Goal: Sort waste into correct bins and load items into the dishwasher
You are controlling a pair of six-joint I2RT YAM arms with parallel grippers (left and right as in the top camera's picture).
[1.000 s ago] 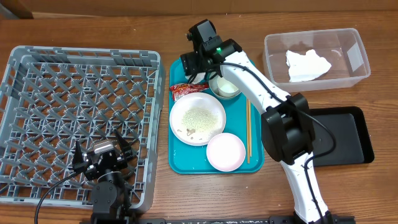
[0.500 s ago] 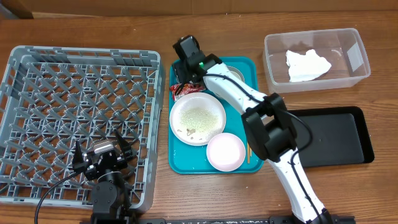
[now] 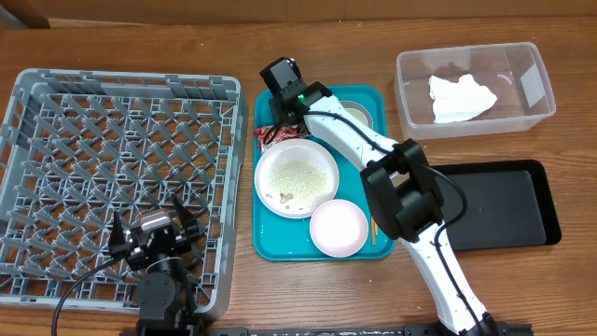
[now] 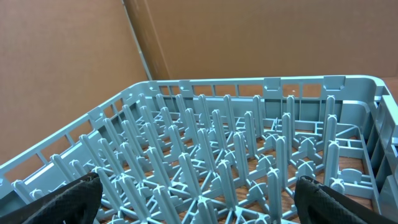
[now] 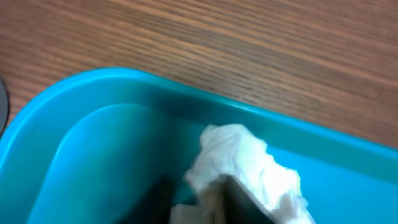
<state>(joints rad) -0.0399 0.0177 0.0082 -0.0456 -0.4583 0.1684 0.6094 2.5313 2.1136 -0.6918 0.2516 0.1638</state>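
Note:
My right gripper (image 3: 283, 116) is down at the far left corner of the teal tray (image 3: 280, 245), shut on a crumpled white napkin (image 5: 249, 155) that bulges out past its fingertips (image 5: 249, 202). A red wrapper (image 3: 269, 136) lies just beside it. The plate (image 3: 297, 177) with rice crumbs and a pale bowl (image 3: 339, 228) sit on the tray. A metal bowl (image 3: 360, 111) is partly hidden by the arm. My left gripper (image 4: 199, 199) hovers open over the grey dish rack (image 3: 121, 121), holding nothing.
A clear tub (image 3: 536, 79) at the far right holds another white napkin (image 3: 460, 98). A black tray (image 3: 513, 205) lies in front of it. A short piece of the chopsticks (image 3: 372, 230) shows beside the right arm, which crosses the teal tray.
The right gripper dropped down at the tray's far left corner and closed on the napkin. The left arm has not moved.

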